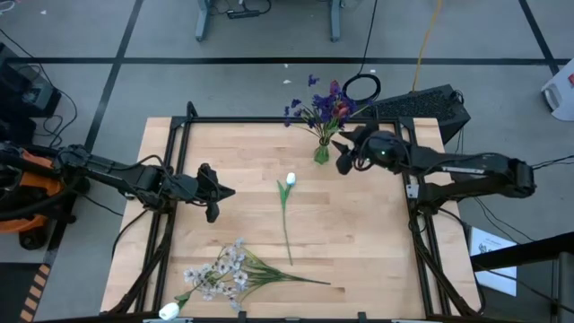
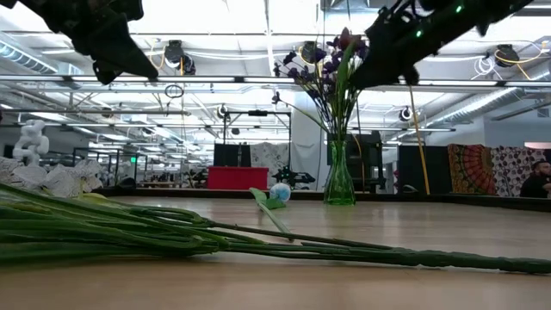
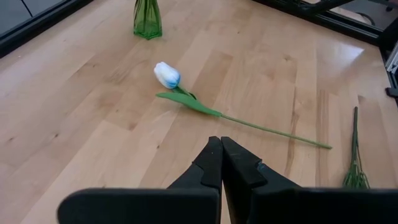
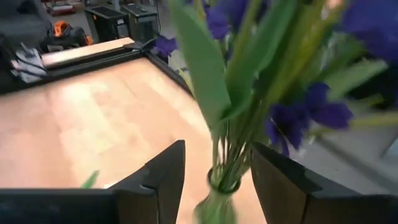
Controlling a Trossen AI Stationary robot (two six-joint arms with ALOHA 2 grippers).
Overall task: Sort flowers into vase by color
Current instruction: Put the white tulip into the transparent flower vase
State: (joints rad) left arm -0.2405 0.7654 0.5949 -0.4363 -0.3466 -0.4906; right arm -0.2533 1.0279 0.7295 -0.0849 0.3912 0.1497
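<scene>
- The right gripper (image 4: pixel 214 177) is above the one green glass vase (image 1: pixel 321 152) at the table's far edge, fingers apart, one on each side of the stems, holding nothing.
- The vase holds several purple-blue flowers (image 1: pixel 316 103) and two reddish buds.
- The left gripper (image 3: pixel 221 163), fingers together and empty, hangs over the wooden table (image 1: pixel 359 242).
- One white tulip (image 1: pixel 289 182) lies mid-table; one white blossom spray (image 1: pixel 218 272) lies near the front edge.
</scene>
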